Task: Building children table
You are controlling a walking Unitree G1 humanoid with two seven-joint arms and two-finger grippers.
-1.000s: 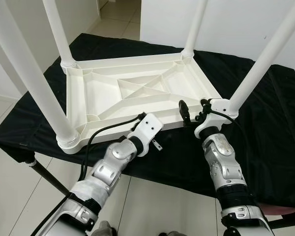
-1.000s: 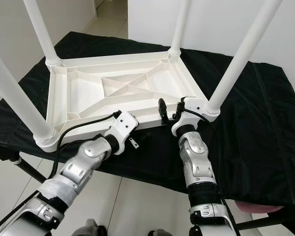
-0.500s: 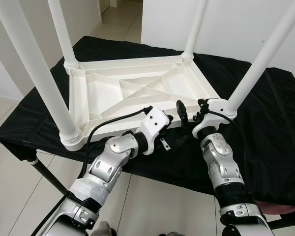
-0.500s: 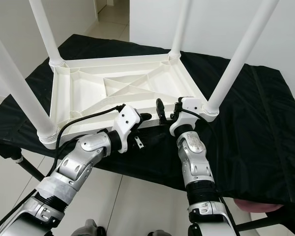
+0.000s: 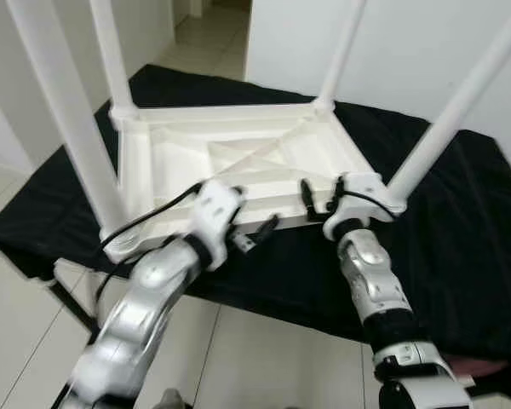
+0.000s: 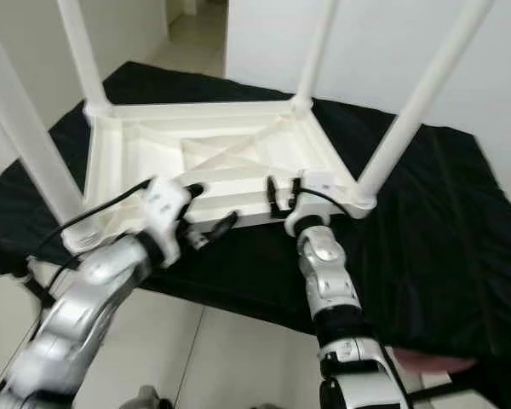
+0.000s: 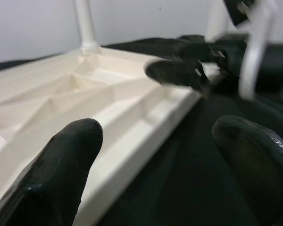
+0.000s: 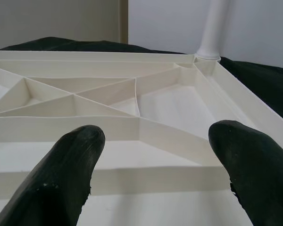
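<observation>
White plastic table lies upside down, legs up, on my black-draped surface. My left gripper and right gripper, both spread empty, face its near rim. I judge it light and rigid, slippery; rim offers best hold.

- Left arm and left end effector: motion-blurred in both eye views — finger outlines cannot be resolved there.
- Four white legs of the upturned children table: cut off by the top picture edge; their free ends are out of frame.
- Black-draped table: right and near-left portions run past the picture edge.
- Left wrist view: the right end effector is blurred; details unreadable.
- Near rim of the children table — partly hidden behind both wrists.
</observation>
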